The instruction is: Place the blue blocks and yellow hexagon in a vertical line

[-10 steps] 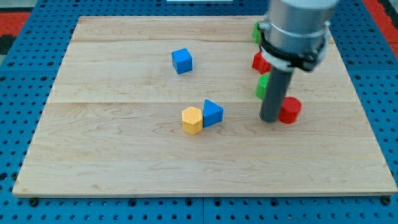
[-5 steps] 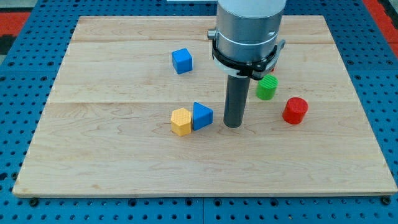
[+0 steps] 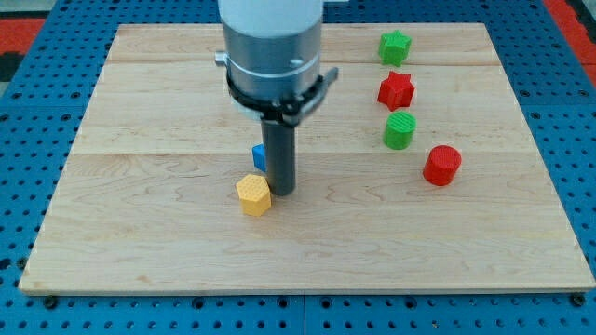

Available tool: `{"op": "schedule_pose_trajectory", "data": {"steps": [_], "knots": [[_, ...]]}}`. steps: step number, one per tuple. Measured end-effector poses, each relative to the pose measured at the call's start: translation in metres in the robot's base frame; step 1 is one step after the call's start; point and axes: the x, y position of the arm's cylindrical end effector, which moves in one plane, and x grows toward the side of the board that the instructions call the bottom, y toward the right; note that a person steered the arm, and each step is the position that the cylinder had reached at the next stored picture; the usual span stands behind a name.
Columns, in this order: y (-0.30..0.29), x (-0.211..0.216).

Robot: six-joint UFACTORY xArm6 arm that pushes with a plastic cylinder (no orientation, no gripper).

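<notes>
The yellow hexagon (image 3: 253,194) lies left of the board's middle. My tip (image 3: 281,192) stands just to its right, close to or touching it. Only a sliver of one blue block (image 3: 260,156) shows, above the hexagon and against the rod's left side; its shape cannot be made out. The arm's body covers the spot nearer the view's top where the blue cube was, so the cube is hidden.
On the wooden board (image 3: 140,233), a column runs down the view's right: a green star (image 3: 395,46), a red star (image 3: 397,90), a green cylinder (image 3: 399,130) and a red cylinder (image 3: 441,165).
My tip has swept from the right side to the left, pushing the blue block and the yellow hexagon leftward. The arm now hides the blue cube and uncovers the green and red stars.
</notes>
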Motion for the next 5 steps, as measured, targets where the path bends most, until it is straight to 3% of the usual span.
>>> {"op": "schedule_pose_trajectory", "data": {"steps": [2, 3, 5], "knots": [[0.011, -0.028], [0.056, -0.052], [0.056, 0.091]]}}
